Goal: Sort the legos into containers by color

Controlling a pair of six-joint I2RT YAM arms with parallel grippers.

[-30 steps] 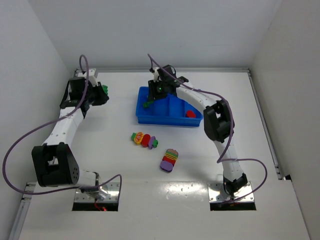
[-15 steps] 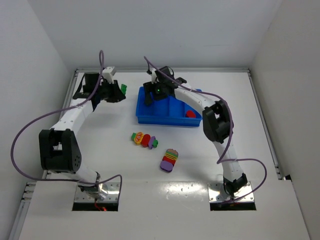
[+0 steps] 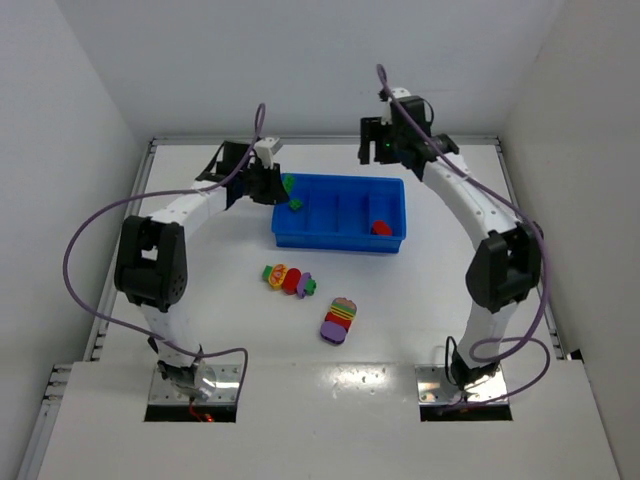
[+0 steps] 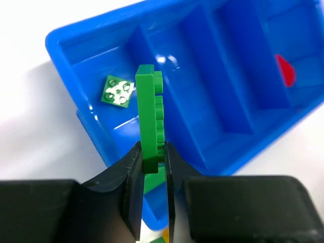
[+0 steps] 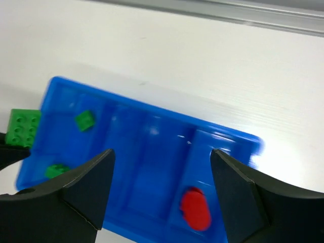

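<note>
My left gripper [image 4: 151, 152] is shut on a flat green lego [image 4: 150, 121], held on edge over the left end of the blue tray [image 4: 76, 35]; in the top view this gripper [image 3: 283, 186] hangs at the tray's [image 3: 340, 240] left rim. A small green lego [image 4: 117, 91] lies in the leftmost compartment, and a red lego [image 4: 286, 71] in the rightmost one. My right gripper [image 5: 162, 157] is open and empty, high above the tray [image 5: 152, 167]; the top view puts it [image 3: 383, 152] beyond the tray's far edge. Two multicoloured clumps [image 3: 288, 279] [image 3: 339, 320] lie on the table.
The two middle compartments [image 4: 238, 86] hold nothing. A metal rail [image 5: 243, 17] runs along the table's far edge, with white walls behind and to the sides. Purple cables loop off both arms.
My right gripper opened, left a green lego in the left compartment, and pulled up and away to the right. My left arm swung right with its green lego to the tray.
</note>
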